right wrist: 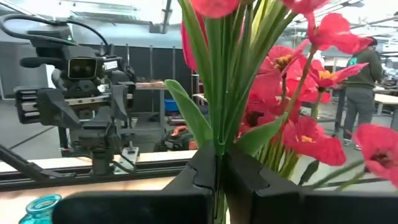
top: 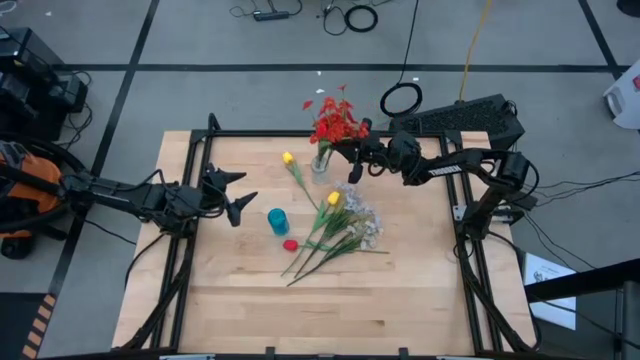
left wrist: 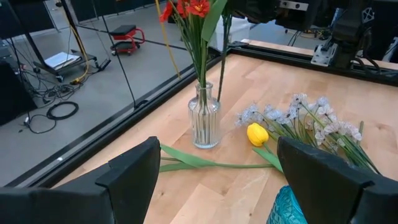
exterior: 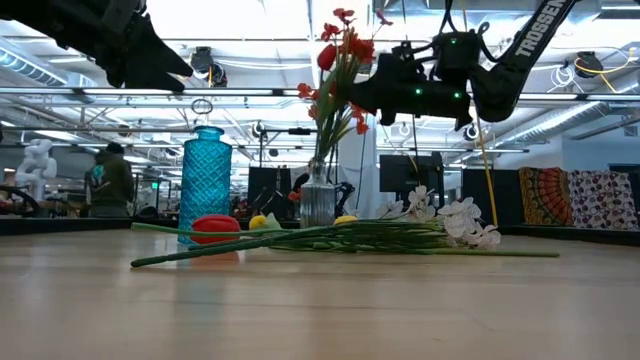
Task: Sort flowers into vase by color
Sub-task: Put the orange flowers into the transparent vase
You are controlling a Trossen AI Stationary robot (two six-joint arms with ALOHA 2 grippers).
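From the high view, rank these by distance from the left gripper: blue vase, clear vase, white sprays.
Left gripper, open, sits at the table's left.
1. Blue vase: just to its right.
2. Clear vase: toward the far edge, holding red flowers.
3. White sprays: right of centre, lying flat.

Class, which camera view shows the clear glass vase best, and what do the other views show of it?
The left wrist view: the glass vase stands whole and near, holding red flowers. The high view shows it small from above. The low view shows it behind lying stems. The right wrist view does not show it.
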